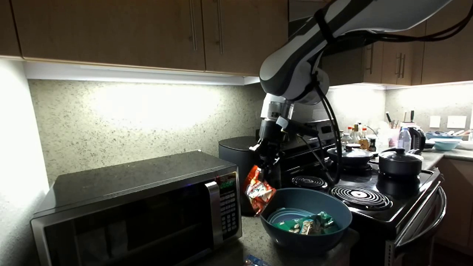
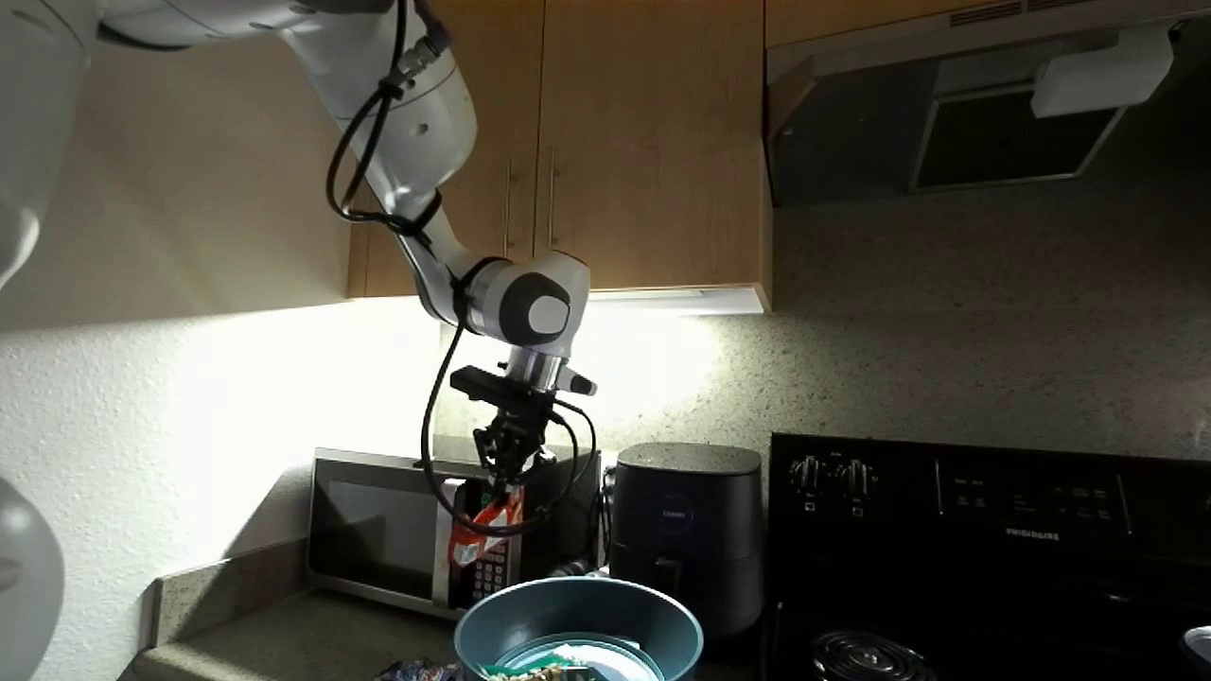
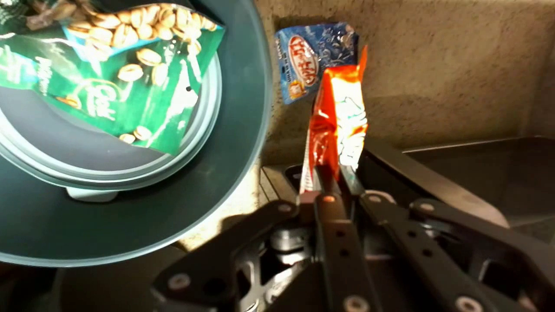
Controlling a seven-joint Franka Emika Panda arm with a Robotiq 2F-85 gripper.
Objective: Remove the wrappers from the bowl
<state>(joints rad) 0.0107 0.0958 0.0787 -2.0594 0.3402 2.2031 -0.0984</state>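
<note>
Wrapper [image 3: 324,143], orange-red w/ white, pinched in end effector [image 3: 337,177], w/ jaws clamped on one end; hanging down from grip in both exterior views. Held above worktop [image 3: 433,86], outside rim of bowl [image 1: 295,240], on side nearer microwave [image 1: 140,225]; apart from rim in wrist view. Lg. round dark-blue bowl upright nr front corner of worktop, on side nearer stove [image 2: 993,577]. Inside bowl, at bottom: pale ringed disc [image 3: 104,154]; sep. piece or part of bowl, can't tell. On top of disc: green packet [image 3: 130,104] w/ pistachio pics, plus crumpled shiny foil [image 1: 327,218] right next to it; exact no. of wrappers in there unclear, partly cut off in wrist view. Blue packet [image 3: 310,60] w/ red oval label lying on worktop, just beside bowl, twd front edge; partly behind held wrapper in wrist view, only a bit showing at bottom of both exterior views. Microwave w/ green digits lit, twd back corner of worktop by side wall [image 1: 14,166]. Tall dark appliance [image 2: 686,539] nr back edge, btwn microwave & stove. Past stove-side edge of worktop: coil burner [image 1: 360,195], black lidded pot [image 1: 401,164] & lidded pan [image 1: 349,158]. White-&-gray arm [image 1: 295,70] angled down over worktop.
</note>
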